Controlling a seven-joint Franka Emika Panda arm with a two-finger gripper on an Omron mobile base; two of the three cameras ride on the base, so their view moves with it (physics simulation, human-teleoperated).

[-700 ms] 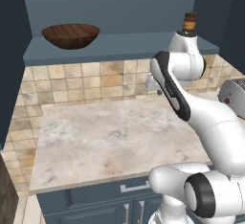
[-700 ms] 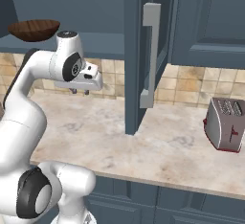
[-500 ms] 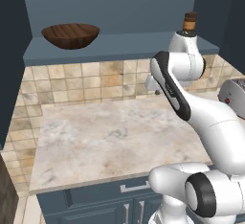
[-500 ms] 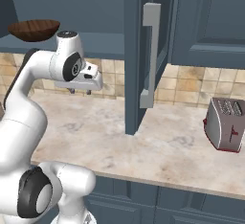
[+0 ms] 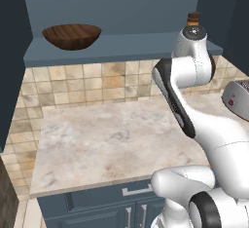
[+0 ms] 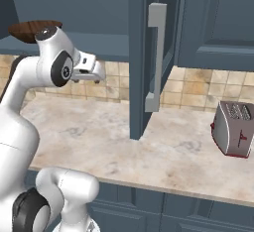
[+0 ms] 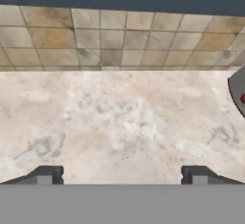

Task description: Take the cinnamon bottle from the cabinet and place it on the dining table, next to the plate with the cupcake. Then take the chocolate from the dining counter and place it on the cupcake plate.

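Note:
The cinnamon bottle (image 5: 194, 19) stands at the right end of the cabinet (image 5: 121, 47) shelf; only its brown neck and dark cap rise above my arm's upper joint, which hides the rest. My gripper (image 6: 97, 75) hangs below the shelf's front edge, over the stone counter (image 5: 107, 134). In the hand view the gripper (image 7: 122, 176) is open, its dark fingertips (image 7: 45, 175) set wide apart with nothing between them, facing the counter (image 7: 119, 122) and the tiled backsplash. The dining table, plate, cupcake and chocolate are out of view.
A wooden bowl (image 5: 71, 36) sits at the left of the shelf. An open cabinet door (image 6: 141, 52) with a grey handle (image 6: 156, 57) juts out to the right of my hand. A silver toaster (image 6: 233, 129) stands on the counter further right.

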